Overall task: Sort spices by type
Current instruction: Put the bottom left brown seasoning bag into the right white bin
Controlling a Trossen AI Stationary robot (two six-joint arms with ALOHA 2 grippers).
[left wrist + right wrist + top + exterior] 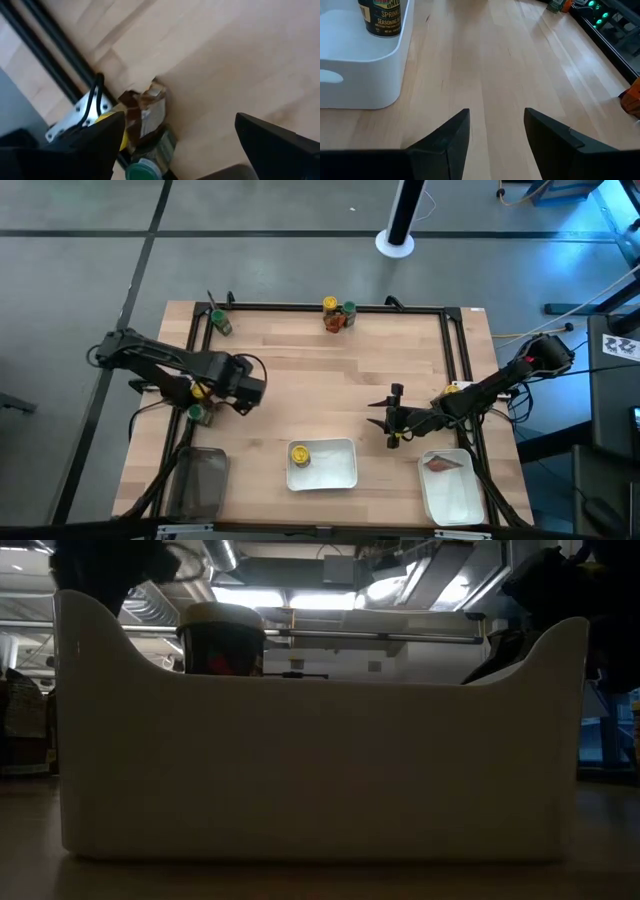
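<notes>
Your left gripper [205,402], spread wide and empty, hovers over jars [142,167] at the table's [300,390] nine o'clock edge, half hiding them; your right gripper [385,423], part-open, holds nothing.

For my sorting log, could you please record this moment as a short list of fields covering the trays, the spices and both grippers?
middle tray: white, holds one yellow-capped jar
right tray: white, holds one red-orange packet
dark bin: near edge, left; contents cannot be told
far edge: yellow-capped jar, green-capped jar and a packet clustered; another green-capped jar at the far left corner
left gripper: open, over a yellow-capped and a green-capped jar at the left edge
right gripper: open, empty, above bare wood between the two trays
</notes>
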